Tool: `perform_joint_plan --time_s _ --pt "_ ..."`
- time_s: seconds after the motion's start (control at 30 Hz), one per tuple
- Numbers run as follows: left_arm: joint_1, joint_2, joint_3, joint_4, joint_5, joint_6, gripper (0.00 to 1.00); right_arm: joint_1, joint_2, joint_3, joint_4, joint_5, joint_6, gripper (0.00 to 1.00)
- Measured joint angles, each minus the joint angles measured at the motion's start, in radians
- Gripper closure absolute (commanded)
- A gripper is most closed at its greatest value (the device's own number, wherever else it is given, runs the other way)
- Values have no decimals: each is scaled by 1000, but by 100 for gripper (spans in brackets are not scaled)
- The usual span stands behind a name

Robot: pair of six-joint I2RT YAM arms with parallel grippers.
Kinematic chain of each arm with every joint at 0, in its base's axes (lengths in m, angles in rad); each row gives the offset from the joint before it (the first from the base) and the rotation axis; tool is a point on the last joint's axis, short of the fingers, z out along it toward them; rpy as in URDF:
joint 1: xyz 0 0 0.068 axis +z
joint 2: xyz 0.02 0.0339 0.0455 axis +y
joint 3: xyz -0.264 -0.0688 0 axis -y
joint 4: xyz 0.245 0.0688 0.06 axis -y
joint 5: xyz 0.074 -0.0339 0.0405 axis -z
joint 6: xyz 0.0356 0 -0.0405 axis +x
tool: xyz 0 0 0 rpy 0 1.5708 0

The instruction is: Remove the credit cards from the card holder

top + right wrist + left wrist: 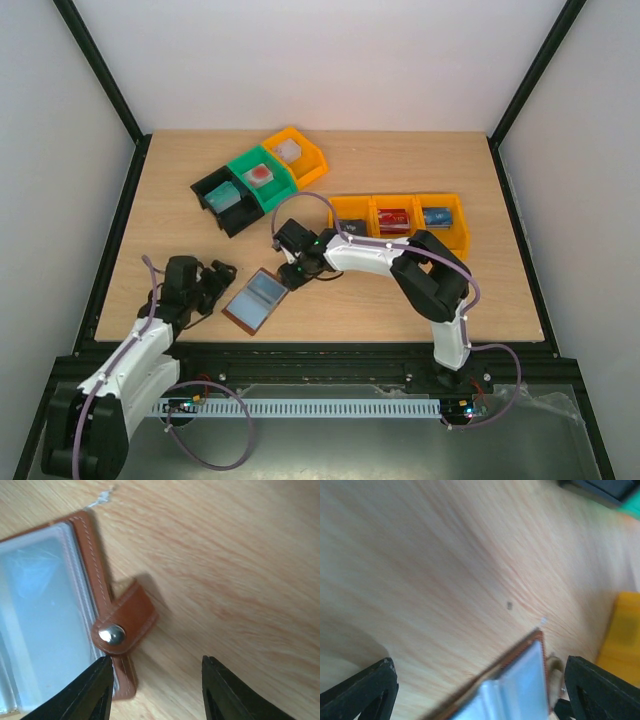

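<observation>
Wallet (254,300) first. Found it lying open and flat, pale blue-grey inside up, close to the front edge of the bench (180,220), left of the middle. Saw its brown snap tab (125,615) sticking out from one edge, metal stud (111,634) facing up. Could not tell about cards in its pockets. Found the left gripper (220,287) spread wide and holding nothing, just beside the wallet on the side of the bench's left edge. From the left wrist, saw one wallet corner (520,690) lying between the spread fingers (365,690), touching neither. Found the right gripper (293,274) partly open and holding nothing, at the wallet's far right corner. From the right wrist, saw the wallet's brown edge and bare wood between its fingers (230,695), with the other finger just beside the tab. Noted black, green and orange bins (236,165) in a slanted row towards the far left corner, and three joined yellow bins (352,208) nearer the right edge.
</observation>
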Motion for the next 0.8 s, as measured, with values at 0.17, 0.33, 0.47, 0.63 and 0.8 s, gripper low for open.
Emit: perform_joint_plan --time_s 0.17,0.33,0.47,0.63,0.8 --pt "13 -60 71 -232 -97 1 8 2 -10 23 -27 48 -50 47" --pt "15 -67 67 -280 -110 2 8 9 18 103 -34 19 -94 42" --pt "23 -74 52 -256 -101 2 7 15 46 140 -45 3 -132 42" --pt "33 -79 41 -229 -89 0 7 18 105 171 -77 11 -161 53" --pt "42 -85 35 -218 -82 0 7 28 135 211 -90 6 -181 89"
